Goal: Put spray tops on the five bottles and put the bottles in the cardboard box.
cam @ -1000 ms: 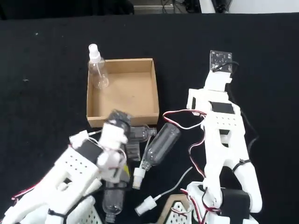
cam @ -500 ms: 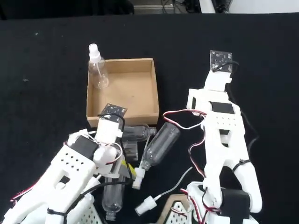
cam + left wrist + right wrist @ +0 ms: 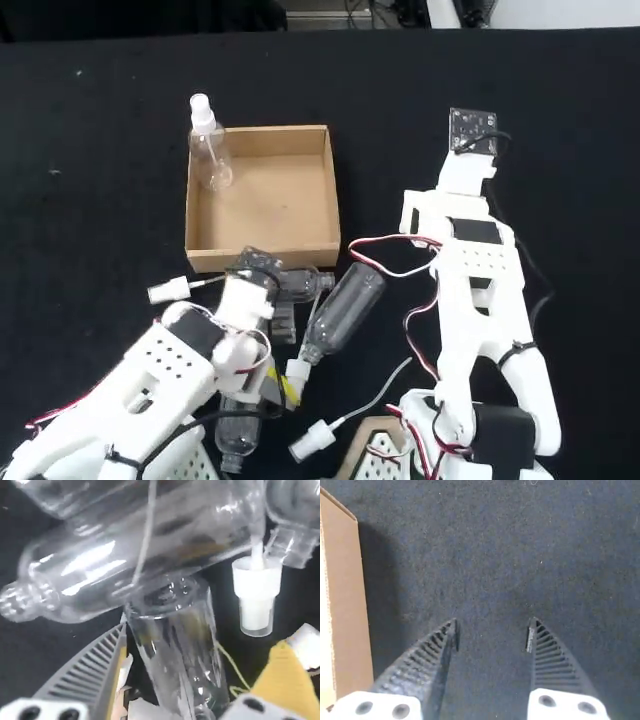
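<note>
One capped bottle (image 3: 208, 150) stands at the cardboard box's (image 3: 330, 190) far left corner. Step in hand: grasping. Left gripper (image 3: 200, 640) straddles a clear bottle (image 3: 175, 670) lying towards the table's near edge, jaws wide. Right gripper (image 3: 492, 630) is part open over bare table. Next, I judge: close squarely, then fit a spray top (image 3: 315, 437).

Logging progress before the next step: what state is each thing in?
Cardboard box, open.
Upright bottle, spray top on.
Lying bottle, on its side, ungrasped.
Left gripper, open, straddling that bottle.
Right gripper, open, empty.
Loose spray top, lying unattached.
</note>
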Robot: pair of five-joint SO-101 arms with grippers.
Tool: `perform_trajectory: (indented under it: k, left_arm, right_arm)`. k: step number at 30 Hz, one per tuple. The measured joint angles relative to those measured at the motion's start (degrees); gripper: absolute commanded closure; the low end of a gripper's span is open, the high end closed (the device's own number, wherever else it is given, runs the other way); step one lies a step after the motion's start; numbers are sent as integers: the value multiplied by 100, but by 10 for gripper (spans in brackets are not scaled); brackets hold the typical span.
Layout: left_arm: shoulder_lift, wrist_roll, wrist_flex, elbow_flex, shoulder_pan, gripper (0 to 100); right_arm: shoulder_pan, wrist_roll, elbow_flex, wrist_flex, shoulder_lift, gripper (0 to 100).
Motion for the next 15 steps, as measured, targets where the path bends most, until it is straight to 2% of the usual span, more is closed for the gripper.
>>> perform_trajectory:
  k: [5,15]
  left_arm:
    - [0,26,-79,18,62,892]
    - [-62,35,-158,-18,782,928]
  right_arm:
    - [0,0,0,0,0,800]
    - [0,0,0,0,0,800]
